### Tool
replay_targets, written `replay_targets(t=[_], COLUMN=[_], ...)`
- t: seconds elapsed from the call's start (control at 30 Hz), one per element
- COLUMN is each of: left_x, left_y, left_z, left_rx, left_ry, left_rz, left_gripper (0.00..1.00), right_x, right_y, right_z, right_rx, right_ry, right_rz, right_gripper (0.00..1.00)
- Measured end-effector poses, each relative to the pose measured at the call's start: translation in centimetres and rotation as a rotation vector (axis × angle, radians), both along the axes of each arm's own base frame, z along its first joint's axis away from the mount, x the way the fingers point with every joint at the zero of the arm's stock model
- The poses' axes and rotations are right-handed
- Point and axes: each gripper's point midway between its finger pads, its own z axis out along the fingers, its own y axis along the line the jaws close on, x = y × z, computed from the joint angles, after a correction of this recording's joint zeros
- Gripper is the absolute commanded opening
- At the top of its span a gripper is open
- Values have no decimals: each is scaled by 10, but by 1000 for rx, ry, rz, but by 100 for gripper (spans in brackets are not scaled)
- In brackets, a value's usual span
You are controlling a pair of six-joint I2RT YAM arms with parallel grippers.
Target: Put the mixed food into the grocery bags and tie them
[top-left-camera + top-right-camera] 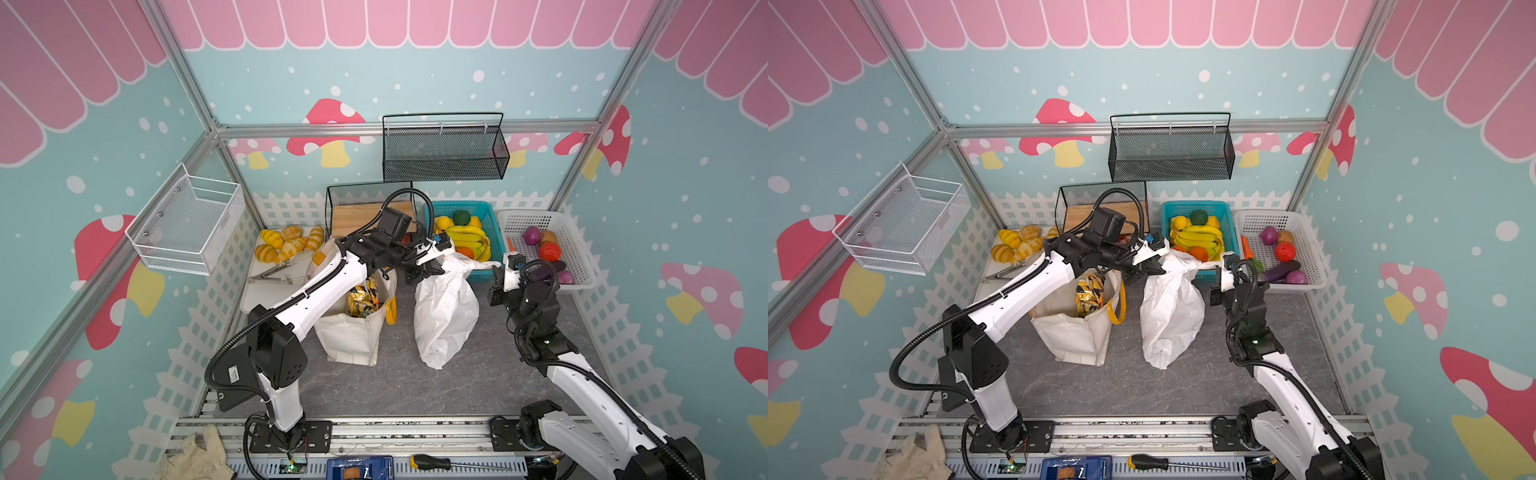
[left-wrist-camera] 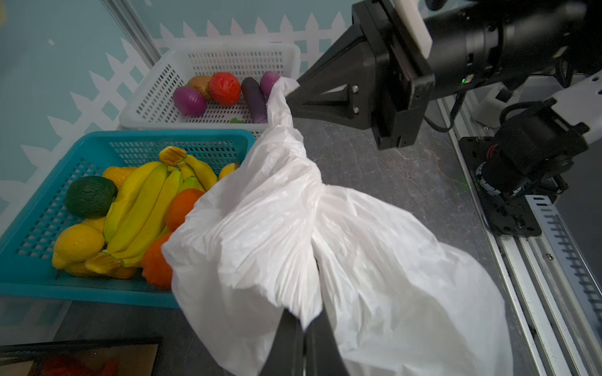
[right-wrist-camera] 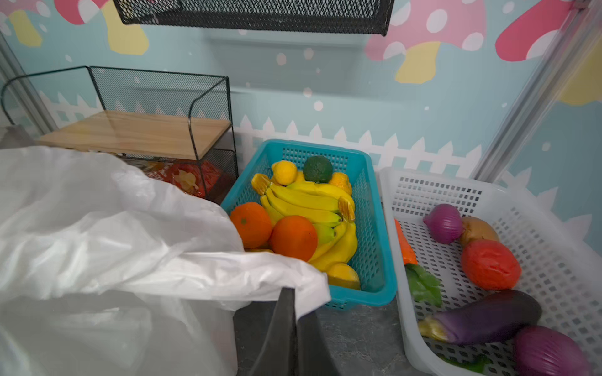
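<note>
Tying step, by the look of it: left gripper [image 2: 304, 325] and right gripper [image 2: 288, 94] each clamp a handle of the white plastic carrier bag [image 1: 444, 316], mid-counter [image 1: 457, 386], canvas tote [image 1: 353, 336] at its 9 o'clock. Next, likely: crossing the 2 handles into a knot.

Plastic bag [image 1: 446, 307] below my left gripper [image 2: 303, 328]: I cannot see its contents; the jaw tips are buried in its folds.

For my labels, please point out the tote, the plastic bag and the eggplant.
tote [image 1: 353, 336]: a top view, front cloth wall.
plastic bag [image 1: 444, 318]: a top view, middle of body.
eggplant [image 3: 485, 317]: right wrist view, purple middle.
</note>
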Motion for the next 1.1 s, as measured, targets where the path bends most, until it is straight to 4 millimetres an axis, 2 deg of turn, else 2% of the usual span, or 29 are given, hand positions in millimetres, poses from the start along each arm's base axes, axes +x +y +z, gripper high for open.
replay_targets(t=[0.17,0.47,0.7,0.87,0.97,1.1], left_x=[2,13,15,10,9,11], left_y=[1,6,2,-4,-4,1], left_z=[-12,-38,-49,-59,-60,-60], left_rx=[19,75,163,222,227,202], left_ry=[3,-22,-106,-157,-165,-130], left_rz=[9,69,106,92,78,68], left_gripper=[0,0,0,0,0,0], right_x=[11,14,21,23,24,24], right_y=[-9,-17,-26,-32,-29,-22], right_z=[-9,-18,-15,-3,6,5], right_rx=[-70,-159,-221,-253,-265,-253], right_ry=[37,60,75,61,44,46], right_rz=[-69,-119,-174,-204,-191,-139], right_gripper=[0,0,0,0,0,0])
